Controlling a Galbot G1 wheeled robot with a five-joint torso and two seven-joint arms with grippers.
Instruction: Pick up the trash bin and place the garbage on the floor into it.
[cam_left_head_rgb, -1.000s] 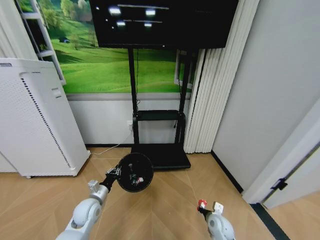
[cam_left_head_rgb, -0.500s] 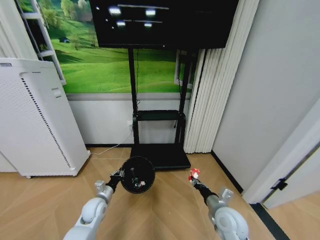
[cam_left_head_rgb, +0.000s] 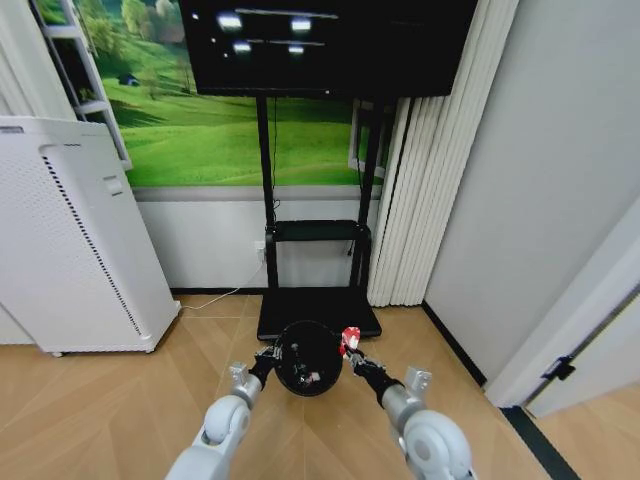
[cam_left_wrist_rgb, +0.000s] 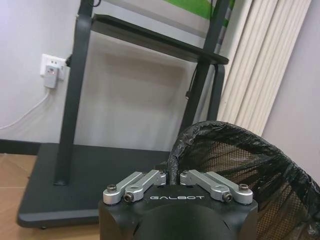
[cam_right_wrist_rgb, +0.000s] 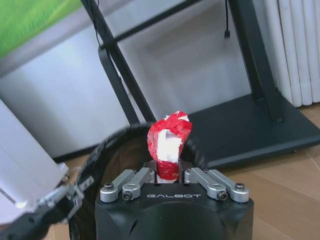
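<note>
Red-and-white crumpled wrapper (cam_right_wrist_rgb: 169, 142), one piece of the garbage, sits pinched between the fingers of the right gripper (cam_right_wrist_rgb: 170, 175), jaws closed tight on its lower end, the rest sticking up past the fingertips. In the head view the right gripper (cam_left_head_rgb: 352, 348) holds this piece (cam_left_head_rgb: 350, 337) just beside the near right edge of the trash bin (cam_left_head_rgb: 308, 358), touching or almost touching the rim, can't tell which. Left gripper (cam_left_wrist_rgb: 173, 176) is clamped on the bin's rim (cam_left_wrist_rgb: 200, 131), fingers drawn together on the black mesh wall; in the head view the left gripper (cam_left_head_rgb: 268, 357) grips the bin from its left side and holds it up off the wood floor (cam_left_head_rgb: 110, 400), mouth tilted toward the camera. Inside the bin a few small light and red bits lie on the bottom, too small to identify. Behind the bin is the black base plate of the TV stand (cam_left_head_rgb: 318, 312), with the dark screen (cam_left_head_rgb: 325, 45) above. White perforated appliance (cam_left_head_rgb: 75, 240) stands at the far left by the wall; white curtain (cam_left_head_rgb: 430, 180) hangs right of the stand.
</note>
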